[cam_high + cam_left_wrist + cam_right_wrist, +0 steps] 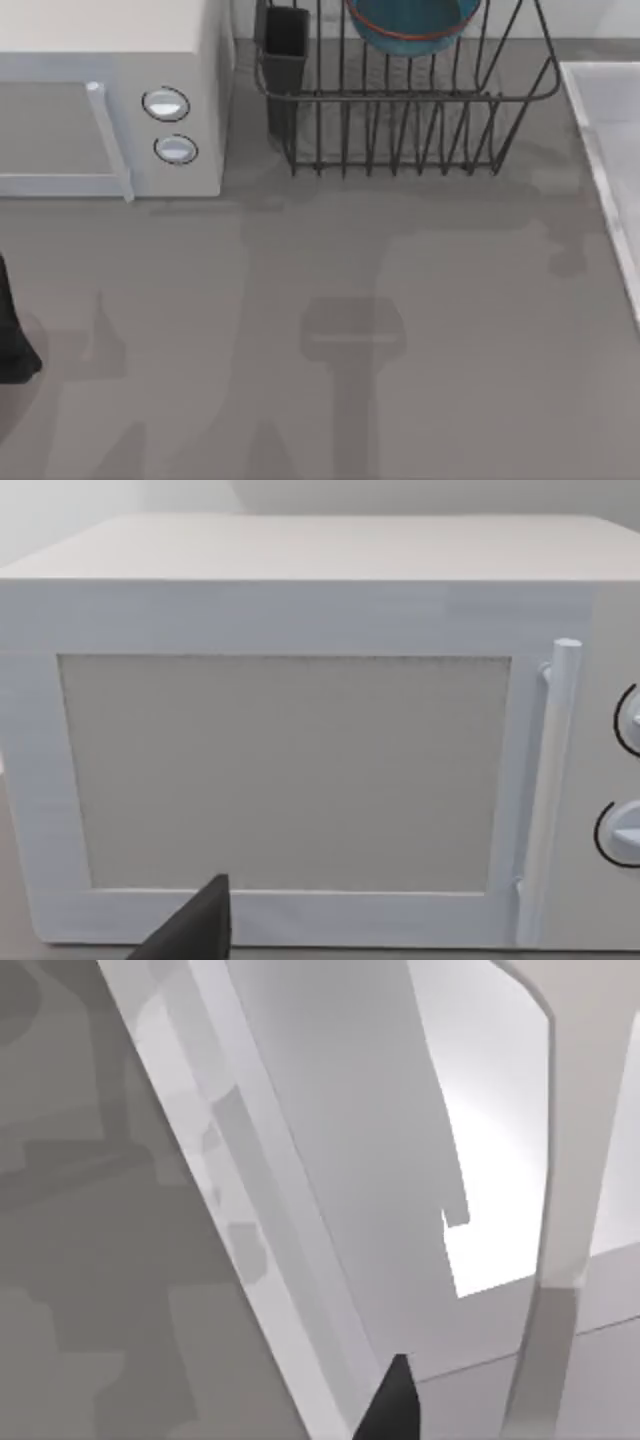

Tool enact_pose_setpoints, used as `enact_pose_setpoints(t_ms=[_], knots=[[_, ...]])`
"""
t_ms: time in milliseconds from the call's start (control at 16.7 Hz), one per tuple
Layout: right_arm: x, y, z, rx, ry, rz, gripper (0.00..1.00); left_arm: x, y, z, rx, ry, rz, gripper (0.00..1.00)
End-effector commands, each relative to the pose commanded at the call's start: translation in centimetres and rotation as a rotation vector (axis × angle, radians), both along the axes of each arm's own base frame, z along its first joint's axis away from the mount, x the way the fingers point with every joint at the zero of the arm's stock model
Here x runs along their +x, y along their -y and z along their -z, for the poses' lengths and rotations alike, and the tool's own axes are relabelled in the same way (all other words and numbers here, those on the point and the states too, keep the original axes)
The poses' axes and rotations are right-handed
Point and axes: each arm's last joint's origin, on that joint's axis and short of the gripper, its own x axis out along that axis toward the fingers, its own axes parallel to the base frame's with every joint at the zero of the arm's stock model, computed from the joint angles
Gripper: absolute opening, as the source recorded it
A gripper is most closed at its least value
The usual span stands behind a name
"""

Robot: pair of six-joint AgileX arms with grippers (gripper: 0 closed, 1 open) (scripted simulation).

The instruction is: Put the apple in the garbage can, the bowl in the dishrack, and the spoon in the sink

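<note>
Sitting inside the dishrack [400, 110] at the far middle of the counter [400, 330], the bowl [412, 25] shows its blue wall and reddish-brown rim between the upright wires, its upper part cut off by the top view's edge. A black cutlery cup [284, 45] hangs at the rack's left corner. To the left of the rack stands a white microwave [110, 100] with two round knobs [166, 104] and a pale bar handle on its door. Along the right edge of the counter runs the sink [610, 130], pale with a light raised rim.

The left arm [12, 330] appears as a dark shape at the far left edge of the counter, in front of the microwave. Its wrist view faces the microwave door squarely, and one dark fingertip of the left pincer [195, 930] pokes in at the edge; whether that pincer is spread or pressed together cannot be told.

The right wrist view looks down along the sink's rim and into its pale basin, probably from just above it. A single dark fingertip of the right pincer [392, 1405] shows there, and its state cannot be told either.
</note>
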Motion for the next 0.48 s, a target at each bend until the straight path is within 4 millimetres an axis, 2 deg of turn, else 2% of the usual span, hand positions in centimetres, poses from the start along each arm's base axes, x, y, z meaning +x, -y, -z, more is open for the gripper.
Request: enact_pose_setpoints(t_ms=[240,480], knots=[[2.8,1.5,2.0,-0.001,0.023,-0.004,0.00,0.0,0.0,0.0,0.000,0.000,0.000,1.00],[3.8,2.4,3.7,0.000,0.032,-0.008,0.00,0.0,0.0,0.0,0.000,0.000,0.000,1.00]])
